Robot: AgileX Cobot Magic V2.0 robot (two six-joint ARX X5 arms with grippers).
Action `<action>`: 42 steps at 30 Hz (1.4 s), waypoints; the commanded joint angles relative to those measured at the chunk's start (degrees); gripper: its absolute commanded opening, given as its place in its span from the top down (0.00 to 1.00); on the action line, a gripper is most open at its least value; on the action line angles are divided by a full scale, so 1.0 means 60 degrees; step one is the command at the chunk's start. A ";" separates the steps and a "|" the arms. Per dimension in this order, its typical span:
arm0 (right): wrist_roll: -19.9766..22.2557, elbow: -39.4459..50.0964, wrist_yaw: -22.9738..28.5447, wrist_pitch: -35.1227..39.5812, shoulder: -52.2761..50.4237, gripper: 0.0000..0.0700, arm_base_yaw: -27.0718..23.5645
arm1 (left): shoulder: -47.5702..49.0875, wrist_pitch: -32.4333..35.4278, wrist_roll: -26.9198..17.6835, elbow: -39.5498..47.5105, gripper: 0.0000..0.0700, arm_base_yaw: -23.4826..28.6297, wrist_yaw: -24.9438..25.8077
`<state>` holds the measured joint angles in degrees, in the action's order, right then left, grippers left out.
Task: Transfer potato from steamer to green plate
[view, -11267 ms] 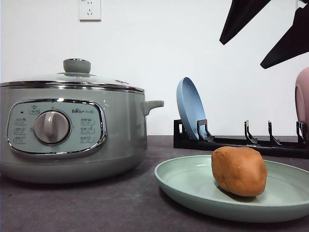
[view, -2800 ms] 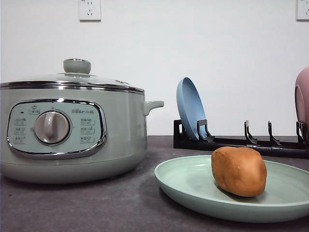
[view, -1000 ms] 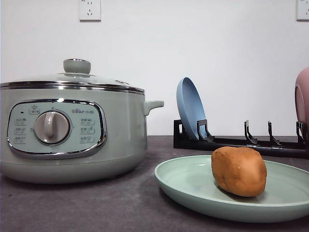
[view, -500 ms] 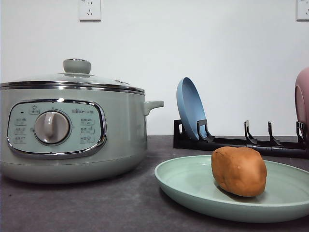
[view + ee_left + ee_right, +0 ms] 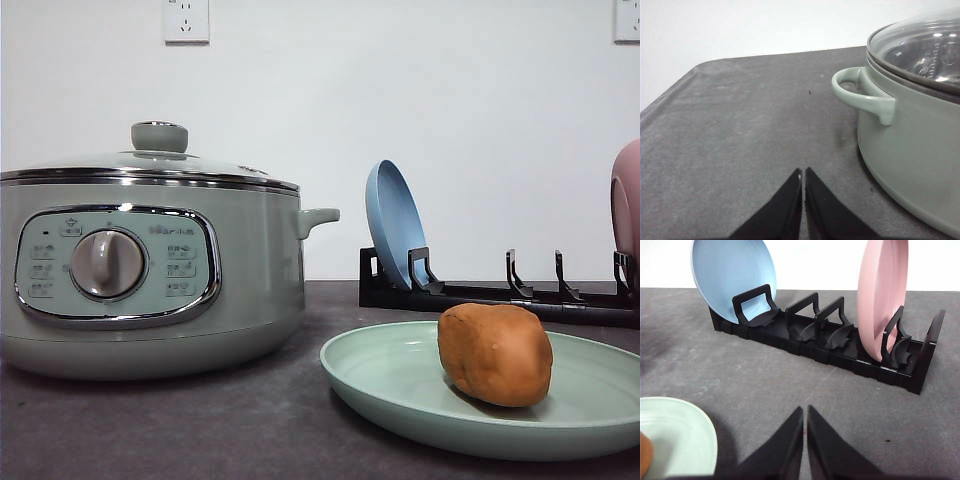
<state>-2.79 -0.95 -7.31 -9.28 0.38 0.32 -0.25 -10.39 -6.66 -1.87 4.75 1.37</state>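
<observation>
Orange-brown potato [image 5: 495, 354] already rests on the green plate [image 5: 400, 385] beside the lidded steamer [image 5: 150, 260]; both the left gripper [image 5: 803, 176] and right gripper [image 5: 805, 414] are clenched, empty, so seemingly nothing remains but idling

Dark arm parts gone from upper right of front view

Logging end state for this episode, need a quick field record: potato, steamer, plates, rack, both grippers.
potato: resting on the green plate, right of centre
steamer: lid on, left of the green plate, apart from it
blue plate: upright in dish rack, end slot
pink plate: upright in the rack, near other end
middle rack slots: vacant
left gripper: shut, holding nothing, beside steamer handle
right gripper: shut, holding nothing, facing the rack
task state: potato on green plate
</observation>
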 commanded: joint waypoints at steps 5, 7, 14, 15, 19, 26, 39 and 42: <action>0.0044 0.0044 0.0003 0.0050 -0.0029 1.00 -0.0007 | 0.0011 -0.0063 0.0044 0.0197 1.00 0.0025 -0.0022; 0.0044 0.0044 0.0000 0.0051 -0.0029 1.00 -0.0007 | 0.0011 -0.0066 0.0044 0.0197 1.00 0.0025 -0.0022; 0.0041 0.0044 0.0000 0.0051 -0.0029 1.00 -0.0007 | 0.0011 -0.0065 0.0044 0.0197 1.00 0.0025 -0.0022; 0.0042 0.0044 0.0000 0.0051 -0.0029 1.00 -0.0007 | 0.0011 -0.0064 0.0044 0.0197 1.00 0.0025 -0.0022; 0.0044 0.0044 0.0000 0.0051 -0.0029 1.00 -0.0007 | 0.0011 -0.0066 0.0044 0.0197 1.00 0.0025 -0.0022; 0.0044 0.0044 0.0000 0.0051 -0.0029 1.00 -0.0007 | 0.0011 -0.0066 0.0044 0.0197 1.00 0.0025 -0.0022; 0.0042 0.0044 0.0000 0.0051 -0.0029 1.00 -0.0007 | 0.0011 -0.0066 0.0044 0.0197 1.00 0.0025 -0.0022; 0.0044 0.0044 0.0000 0.0051 -0.0029 1.00 -0.0007 | 0.0011 -0.0064 0.0044 0.0197 1.00 0.0025 -0.0022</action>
<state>-2.79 -0.95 -7.31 -9.28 0.38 0.32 -0.25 -10.39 -6.66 -1.87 4.75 1.37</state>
